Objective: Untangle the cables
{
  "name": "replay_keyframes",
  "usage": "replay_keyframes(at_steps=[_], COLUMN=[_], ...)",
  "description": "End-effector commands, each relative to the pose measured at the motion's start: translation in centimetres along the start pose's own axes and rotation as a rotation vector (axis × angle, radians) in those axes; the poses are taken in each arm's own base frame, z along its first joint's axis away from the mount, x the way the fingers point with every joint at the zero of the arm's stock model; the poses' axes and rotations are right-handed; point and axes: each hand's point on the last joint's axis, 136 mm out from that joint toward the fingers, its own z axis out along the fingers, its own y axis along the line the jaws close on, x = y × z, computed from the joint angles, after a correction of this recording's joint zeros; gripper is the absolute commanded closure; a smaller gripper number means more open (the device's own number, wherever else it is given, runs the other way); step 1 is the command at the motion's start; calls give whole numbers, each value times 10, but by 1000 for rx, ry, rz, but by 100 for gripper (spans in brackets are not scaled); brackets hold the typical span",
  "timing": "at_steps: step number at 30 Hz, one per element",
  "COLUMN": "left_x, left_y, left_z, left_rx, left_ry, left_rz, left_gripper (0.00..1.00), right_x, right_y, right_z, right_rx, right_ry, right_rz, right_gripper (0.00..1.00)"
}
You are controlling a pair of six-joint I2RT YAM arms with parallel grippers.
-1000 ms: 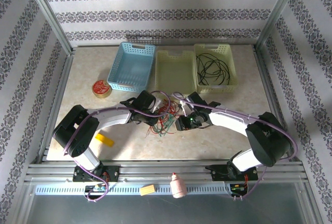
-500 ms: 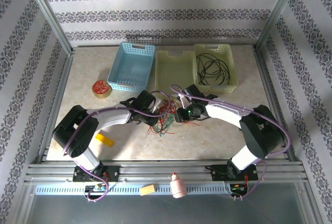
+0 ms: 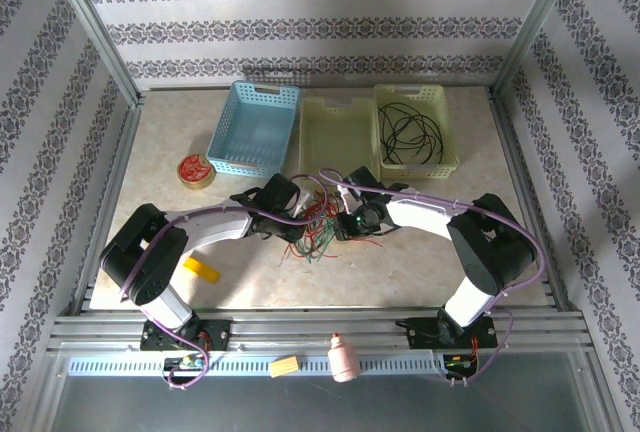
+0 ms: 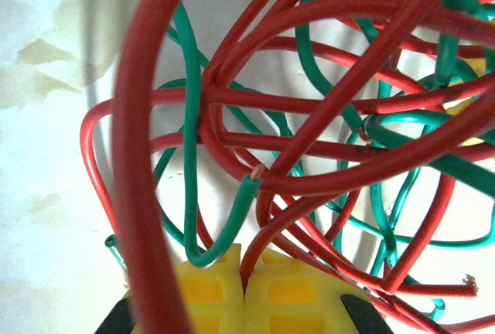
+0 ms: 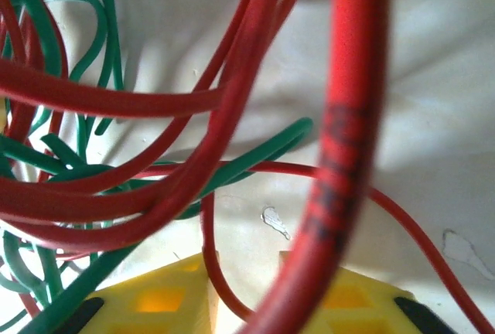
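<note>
Lying in a loose knot near the middle of the worktop (image 3: pixel 430 257), the red and green cables (image 3: pixel 316 228) sit between the two arms, which reach in from either side. The left end effector (image 3: pixel 300 216) touches the knot's left edge. In its wrist view, the yellow pads (image 4: pixel 205 295) are pressed together, and a red strand (image 4: pixel 259 253) runs down into the seam between them, so it is clamped on the cables. A green cut end (image 4: pixel 249 187) curls just above the pads, and a near red loop (image 4: pixel 138 156) crosses the view, too close to be sharp.

The right end effector (image 3: pixel 346 224) meets the knot from the other side. Its wrist view shows yellow pads (image 5: pixel 158 299) standing a little apart, with a thin red strand (image 5: pixel 210 260) dipping into the gap; whether it touches both pads cannot be told. A thick blurred red strand (image 5: pixel 348 117) hangs in front, and a green strand (image 5: pixel 259 155) slants across behind it.

A black cable (image 3: pixel 410 132) lies coiled in the right yellow basket (image 3: pixel 447 147) at the far side (well apart from the knot). Beside that basket stand a paler basket (image 3: pixel 306 142) and a blue basket (image 3: pixel 222 142). A tape roll (image 3: pixel 195 169) and a yellow block (image 3: pixel 202 269) lie to the left.
</note>
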Motion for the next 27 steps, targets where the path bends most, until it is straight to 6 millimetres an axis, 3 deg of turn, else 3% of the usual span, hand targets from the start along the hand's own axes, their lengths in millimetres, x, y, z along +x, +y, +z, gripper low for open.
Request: replay_keyframes(at_steps=[1, 3, 5, 8, 13, 16, 21, 25, 27], left_x=[-5, -5, -5, -1, 5, 8, 13, 16, 18], left_y=[-6, -4, 3, 22, 39, 42, 46, 47, 48], left_z=[-8, -9, -9, -9, -12, -11, -10, -11, -14], left_rx=[-5, -19, -53, -154, -242, -259, -266, -264, -265], left_ry=[-11, -17, -24, -37, -43, -40, -40, -41, -42], left_rz=[27, 23, 17, -3, -33, -51, -82, -99, -106], left_gripper=[100, 100, 100, 100, 100, 100, 100, 100, 100], right_x=[-15, -17, -23, -39, -54, -56, -54, -49, -51], right_y=[4, 2, -2, -14, -65, -81, -95, -99, -96], right_z=[2, -1, -17, -60, -149, -183, -238, -266, -270], right_rx=[-9, 10, 48, 158, 332, 322, 415, 442, 426], right_ry=[-29, -44, -100, -266, -611, -733, -921, -1034, -1052], right_rz=[3, 9, 16, 38, 297, 434, 497, 544, 535], right_gripper=[88, 100, 100, 100, 100, 100, 100, 100, 100])
